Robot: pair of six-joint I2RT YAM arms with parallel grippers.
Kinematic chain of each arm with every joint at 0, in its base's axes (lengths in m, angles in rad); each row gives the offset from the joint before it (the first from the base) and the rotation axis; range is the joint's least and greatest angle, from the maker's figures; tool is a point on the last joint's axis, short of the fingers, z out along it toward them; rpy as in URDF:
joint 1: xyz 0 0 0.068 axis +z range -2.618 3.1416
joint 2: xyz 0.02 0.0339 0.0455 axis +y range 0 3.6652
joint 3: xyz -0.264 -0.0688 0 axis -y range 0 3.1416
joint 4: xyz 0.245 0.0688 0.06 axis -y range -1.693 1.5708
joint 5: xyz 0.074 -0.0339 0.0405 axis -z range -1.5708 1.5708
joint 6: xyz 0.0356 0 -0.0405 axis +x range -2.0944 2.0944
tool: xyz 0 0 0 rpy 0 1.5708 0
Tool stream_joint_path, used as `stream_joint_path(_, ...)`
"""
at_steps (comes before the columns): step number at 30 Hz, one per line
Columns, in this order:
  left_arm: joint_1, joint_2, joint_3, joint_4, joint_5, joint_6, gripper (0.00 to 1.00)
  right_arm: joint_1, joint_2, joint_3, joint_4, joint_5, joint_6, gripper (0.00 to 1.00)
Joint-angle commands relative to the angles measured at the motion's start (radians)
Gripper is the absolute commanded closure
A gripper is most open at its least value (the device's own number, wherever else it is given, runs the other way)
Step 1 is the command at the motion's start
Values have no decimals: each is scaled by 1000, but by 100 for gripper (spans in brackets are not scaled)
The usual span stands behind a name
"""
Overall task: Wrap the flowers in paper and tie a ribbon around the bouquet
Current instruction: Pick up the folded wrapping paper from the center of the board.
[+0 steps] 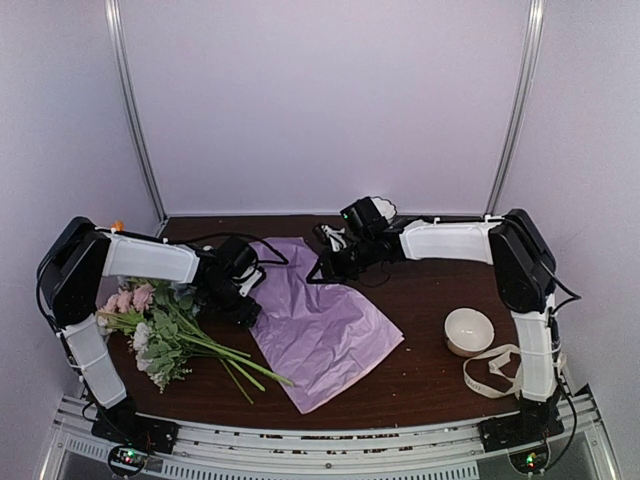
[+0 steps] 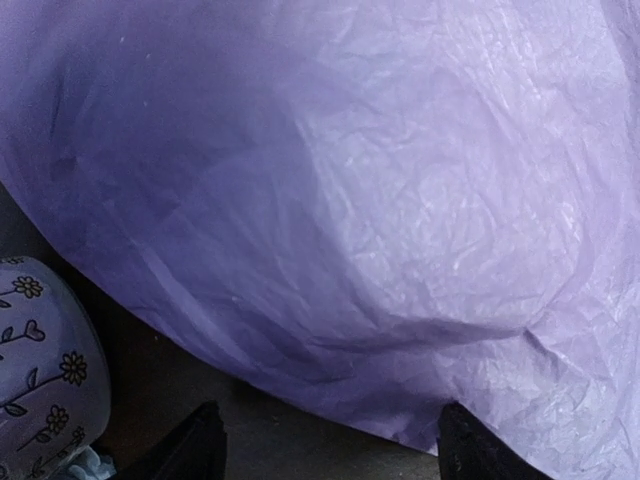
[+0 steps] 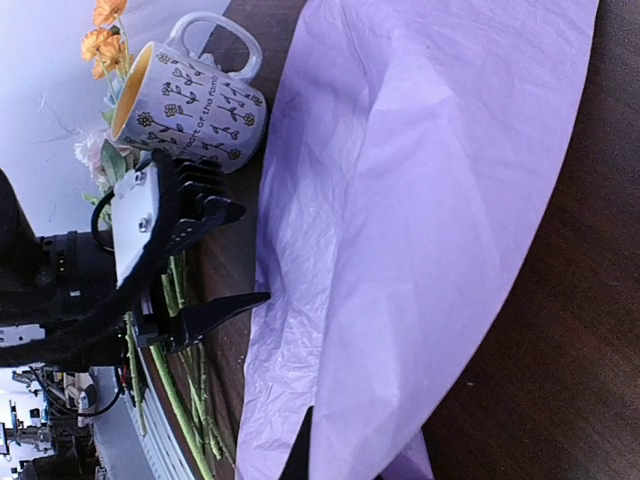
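The right gripper [image 1: 332,264] is clenched at the right edge of the paper [image 1: 320,330], upper centre of the top view. It seems to pinch that edge, probably to pull the sheet flat, though its wrist view shows too little to be sure. The left gripper [image 1: 242,296] hangs released over the sheet's left edge, likely to steady it. The paper lies mid-frame, its long axis running top to bottom and leaning right, while the flowers [image 1: 160,325] at left point their stems lower right toward it.

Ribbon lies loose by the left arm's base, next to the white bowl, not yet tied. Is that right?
Not quite: the top external view shows the ribbon loose by the right arm's base, not the left, next to the white bowl, not yet tied.
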Motion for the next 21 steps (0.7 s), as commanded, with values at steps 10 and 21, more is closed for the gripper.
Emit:
stream_joint_path(10,-4,-272,54,103,202,69,23,24,-365,-133,-85,346,-186,100)
stream_joint_path(21,-5,-403,247,143,434,19,22,271,-647,-319,-22,989,-748,100)
